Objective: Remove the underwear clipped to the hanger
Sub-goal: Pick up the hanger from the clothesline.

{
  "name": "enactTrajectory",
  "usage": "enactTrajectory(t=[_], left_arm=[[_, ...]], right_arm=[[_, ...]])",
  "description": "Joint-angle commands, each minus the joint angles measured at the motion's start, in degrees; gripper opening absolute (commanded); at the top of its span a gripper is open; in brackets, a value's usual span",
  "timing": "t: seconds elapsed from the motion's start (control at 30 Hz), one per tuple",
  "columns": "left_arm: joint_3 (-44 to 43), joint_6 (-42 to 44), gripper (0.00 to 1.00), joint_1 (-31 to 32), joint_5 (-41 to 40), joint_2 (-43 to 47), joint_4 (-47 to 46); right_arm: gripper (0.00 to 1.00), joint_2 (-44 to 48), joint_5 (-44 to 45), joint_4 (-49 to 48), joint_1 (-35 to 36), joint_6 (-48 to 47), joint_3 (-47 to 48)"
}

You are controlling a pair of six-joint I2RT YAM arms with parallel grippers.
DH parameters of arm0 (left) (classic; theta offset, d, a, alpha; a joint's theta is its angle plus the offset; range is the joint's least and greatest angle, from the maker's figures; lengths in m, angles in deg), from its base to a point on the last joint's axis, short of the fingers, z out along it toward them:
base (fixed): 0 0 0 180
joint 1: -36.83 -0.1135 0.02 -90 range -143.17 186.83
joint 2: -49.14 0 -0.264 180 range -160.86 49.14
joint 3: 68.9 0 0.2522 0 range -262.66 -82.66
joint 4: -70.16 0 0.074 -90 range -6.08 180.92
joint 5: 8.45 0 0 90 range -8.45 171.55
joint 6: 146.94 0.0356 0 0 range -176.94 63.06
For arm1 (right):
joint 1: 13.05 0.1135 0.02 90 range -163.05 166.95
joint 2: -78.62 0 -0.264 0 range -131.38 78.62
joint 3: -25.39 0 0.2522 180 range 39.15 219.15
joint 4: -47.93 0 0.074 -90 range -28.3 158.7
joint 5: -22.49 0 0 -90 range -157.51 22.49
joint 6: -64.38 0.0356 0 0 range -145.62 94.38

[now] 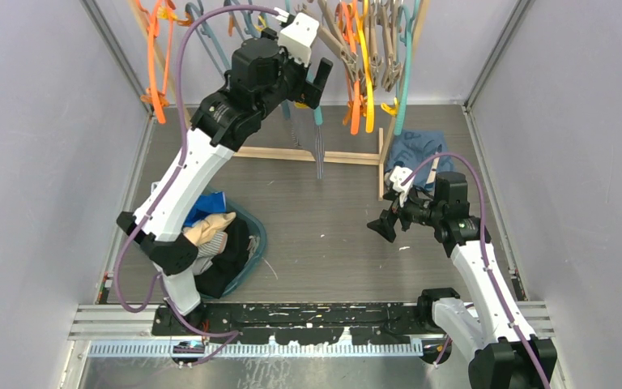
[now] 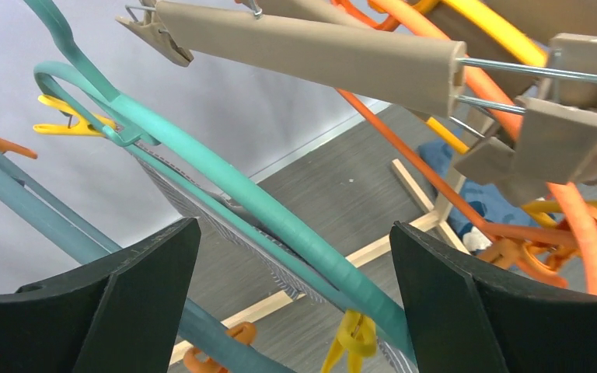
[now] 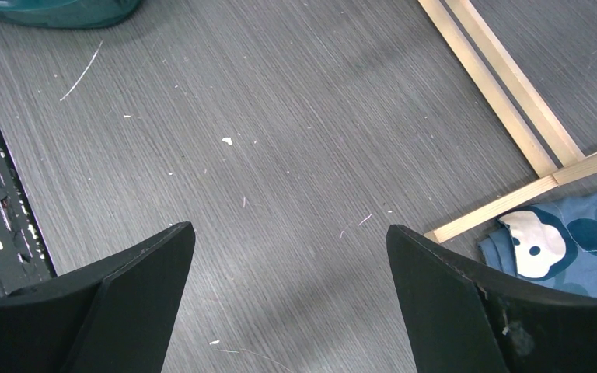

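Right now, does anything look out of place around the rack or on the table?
One thing: a blue cartoon-face garment lies crumpled on the table beside the right end of the wooden rack base, apart from the clothes piled in the teal basket. Otherwise only white flecks on the tabletop.

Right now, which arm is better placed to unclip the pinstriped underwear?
Left. The left gripper is open at the teal hanger carrying the pinstriped underwear; the right gripper hangs open low over the table.
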Motion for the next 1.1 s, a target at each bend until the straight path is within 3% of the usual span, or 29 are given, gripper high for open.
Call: enactTrajectory(t=[0.0, 0.23, 0.43, 0.6, 1.07], left_arm=[[-0.48, 2.54, 0.95, 0.33, -4.9, 0.0, -5.9], [3.59, 3.96, 0.92, -0.38, -6.81, 2.14, -7.49], [4.99, 1.41, 0.79, -4.0, -5.11, 3.69, -7.18], [5.54, 0.85, 0.77, -5.05, -4.16, 4.63, -7.13], [7.02, 0.35, 0.57, -7.47, -3.34, 6.03, -7.73]], right_arm=[[1.0, 1.14, -1.29, -0.91, -0.28, -0.37, 0.17], [1.0, 1.27, -1.64, -0.76, -0.26, -0.42, 0.02], [1.0, 1.35, -2.07, -0.67, -0.26, -0.6, -0.05], [1.0, 1.31, -2.13, -0.67, -0.26, -0.72, -0.09], [1.0, 1.35, -2.14, -0.53, -0.26, -1.12, -0.28]])
